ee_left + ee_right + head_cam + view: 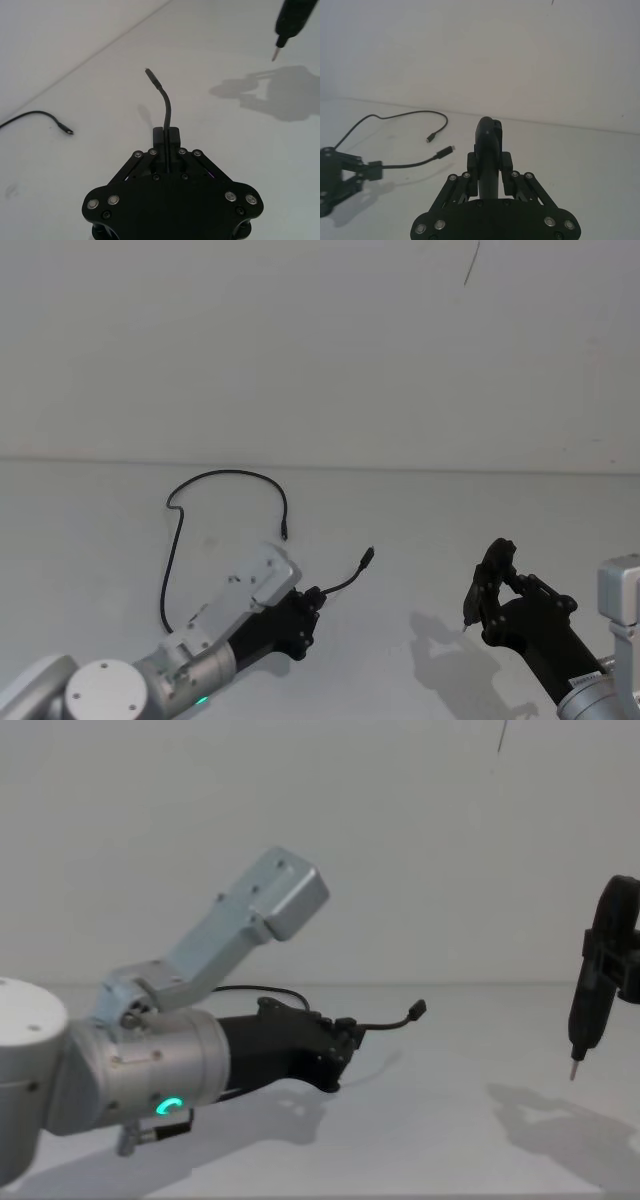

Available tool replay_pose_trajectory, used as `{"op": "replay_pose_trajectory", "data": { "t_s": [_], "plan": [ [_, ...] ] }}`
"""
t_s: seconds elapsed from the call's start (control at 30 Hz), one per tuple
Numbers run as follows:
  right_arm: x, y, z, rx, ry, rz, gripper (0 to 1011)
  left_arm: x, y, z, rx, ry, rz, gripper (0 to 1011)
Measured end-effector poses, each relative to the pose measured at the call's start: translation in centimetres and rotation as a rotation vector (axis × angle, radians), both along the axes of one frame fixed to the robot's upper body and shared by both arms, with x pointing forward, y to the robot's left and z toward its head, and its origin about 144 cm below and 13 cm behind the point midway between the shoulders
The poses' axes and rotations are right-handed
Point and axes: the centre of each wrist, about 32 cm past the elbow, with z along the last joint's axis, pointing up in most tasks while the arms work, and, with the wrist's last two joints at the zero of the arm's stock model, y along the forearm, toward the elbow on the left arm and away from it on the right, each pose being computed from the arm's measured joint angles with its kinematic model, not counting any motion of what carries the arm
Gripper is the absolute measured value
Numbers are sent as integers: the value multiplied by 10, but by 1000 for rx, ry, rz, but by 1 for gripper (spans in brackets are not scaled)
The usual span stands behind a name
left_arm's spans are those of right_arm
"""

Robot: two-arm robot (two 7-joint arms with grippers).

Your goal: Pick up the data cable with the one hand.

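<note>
Cable [235, 472] lies looped on the white table [500, 530], with one end pinched in the closed jaws of my left gripper [166, 132] and its plug [151, 77] poking out in front. I judge the grasp made and the lift under way: raise slowly so the slack trails free. My right gripper [489, 165] hangs well apart, clamped on a pen tool [583, 1010].

You lose the data cable [230, 473] in the head view where its run from the table passes under the left arm [240, 592] toward the left gripper [316, 596]. In the chest view that arm hides most of the loop. The chest view's right edge cuts the right gripper [606, 950], and the left wrist view's top edge cuts the pen-like tool [292, 17].
</note>
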Motion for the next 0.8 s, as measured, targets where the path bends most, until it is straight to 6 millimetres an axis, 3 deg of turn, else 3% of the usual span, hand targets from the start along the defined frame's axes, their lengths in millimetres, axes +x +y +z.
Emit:
{"op": "replay_pose_trajectory", "data": {
  "t_s": [0.37,0.8],
  "plan": [
    [0,0,0,0,0,0,269,-22,33,16,19,-6,-62,51],
    [0,0,0,0,0,0,269,-34,48,22,28,10,-128,51]
  ]
}}
